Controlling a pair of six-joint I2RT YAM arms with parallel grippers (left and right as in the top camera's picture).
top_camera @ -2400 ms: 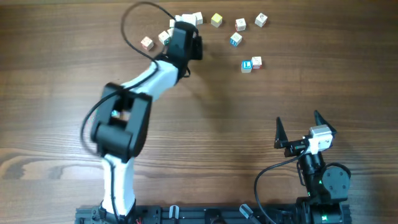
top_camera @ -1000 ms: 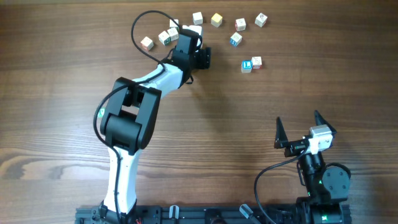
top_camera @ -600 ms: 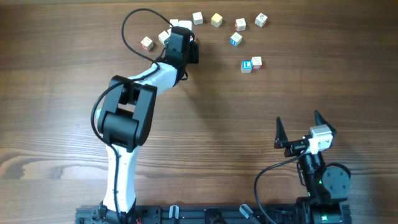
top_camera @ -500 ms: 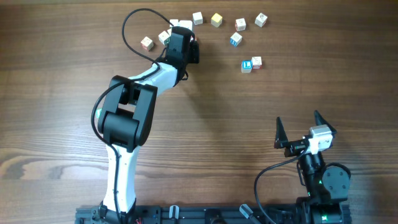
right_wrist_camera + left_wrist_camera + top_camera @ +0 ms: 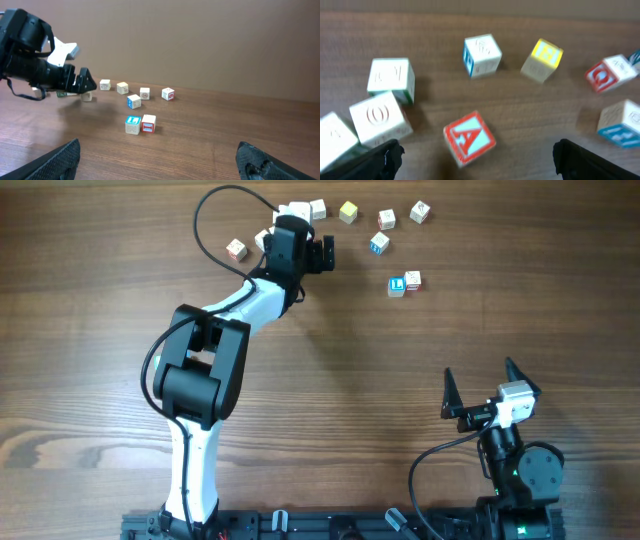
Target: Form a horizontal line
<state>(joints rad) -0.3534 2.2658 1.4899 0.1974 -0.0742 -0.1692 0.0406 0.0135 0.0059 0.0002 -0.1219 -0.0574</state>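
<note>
We are gathering cubes: our left tool (image 5: 477, 154) stands released, red A cube (image 5: 469, 137) between its tips; next, clench squarely.

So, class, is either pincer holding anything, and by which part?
Nothing is held: left pincer open above small pale wooden letter cubes, right pincer open, empty.

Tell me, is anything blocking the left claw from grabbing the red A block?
Nothing visible does. The small wooden cube with the red letter A sits alone just ahead of the open left gripper.
</note>
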